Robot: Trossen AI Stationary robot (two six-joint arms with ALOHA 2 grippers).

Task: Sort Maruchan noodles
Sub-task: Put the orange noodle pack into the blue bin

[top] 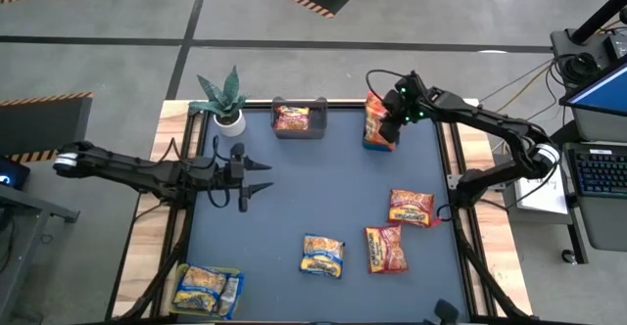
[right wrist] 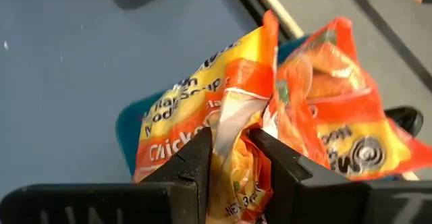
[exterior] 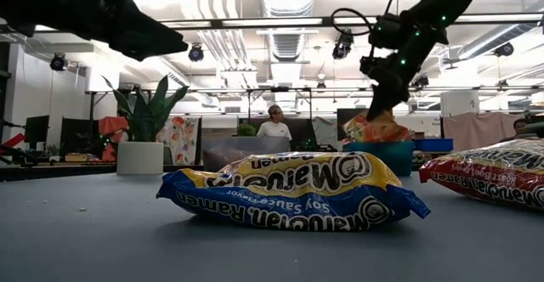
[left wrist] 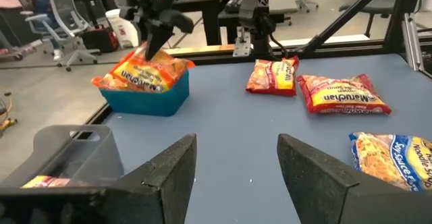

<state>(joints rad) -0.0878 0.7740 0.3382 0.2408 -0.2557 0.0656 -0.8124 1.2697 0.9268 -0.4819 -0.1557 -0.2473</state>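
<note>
Blue tabletop (top: 313, 198), right gripper (right wrist: 233, 156) pinching orange packet (right wrist: 196, 123) upright over blue bin (left wrist: 145, 99), left gripper (left wrist: 236, 163) wide.

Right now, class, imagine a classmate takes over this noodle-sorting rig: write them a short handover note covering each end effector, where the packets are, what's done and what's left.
Right end effector: shut on an orange Maruchan packet, at the teal bin on the table's far side; another orange packet is in that bin.
Left end effector: open, empty, over the left of the blue mat.
Done: one red-pink packet in the grey bin; yellow-blue packets in the green bin at the near left corner.
Left: loose on the mat are a yellow-blue soy sauce packet and two red-pink packets.
</note>
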